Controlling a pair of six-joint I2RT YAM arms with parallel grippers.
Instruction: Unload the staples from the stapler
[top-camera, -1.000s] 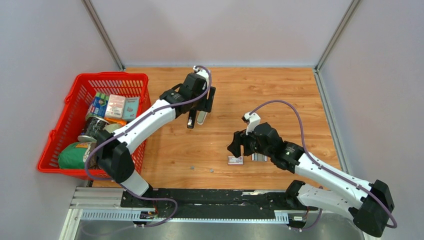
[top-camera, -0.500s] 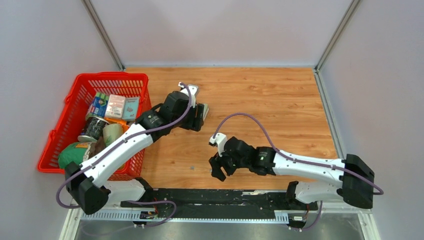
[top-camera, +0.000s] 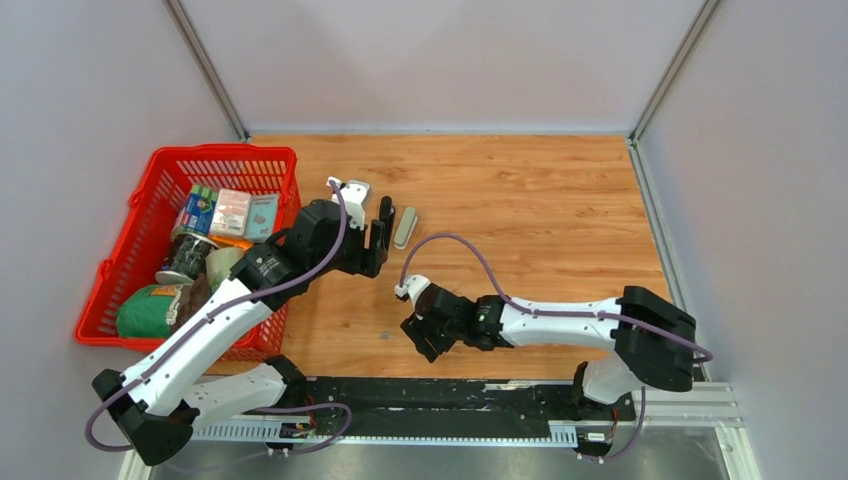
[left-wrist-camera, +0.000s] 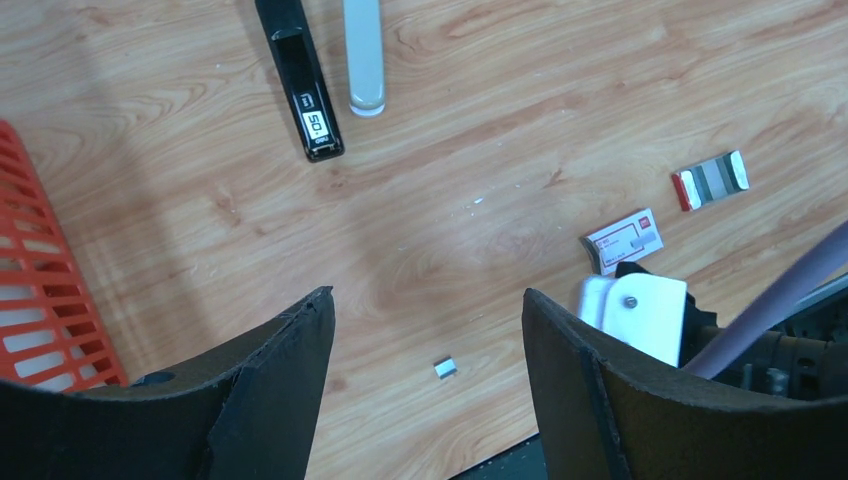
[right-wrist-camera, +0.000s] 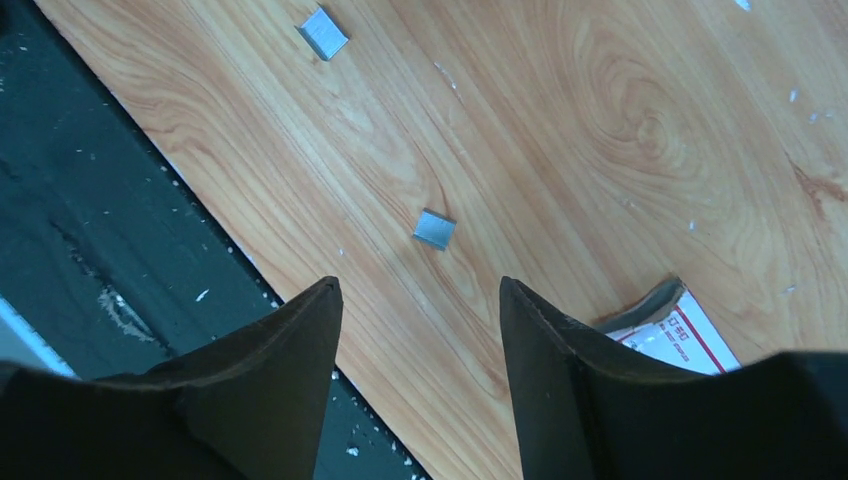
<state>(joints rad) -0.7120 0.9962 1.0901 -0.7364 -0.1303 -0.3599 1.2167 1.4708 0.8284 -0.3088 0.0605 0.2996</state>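
Wood tabletop, grey walls (staples loose)

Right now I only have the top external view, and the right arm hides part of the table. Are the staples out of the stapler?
Observer: The left wrist view shows a silvery staple strip lying on the table, apart from the stapler.
Operator: Is that arm holding anything?
Observer: No; its wrist view shows the right gripper open and empty, with a small staple fragment on the wood ahead of it.
Operator: Anything else under that arm?
Observer: A small white box lies near the strip, not touching it.
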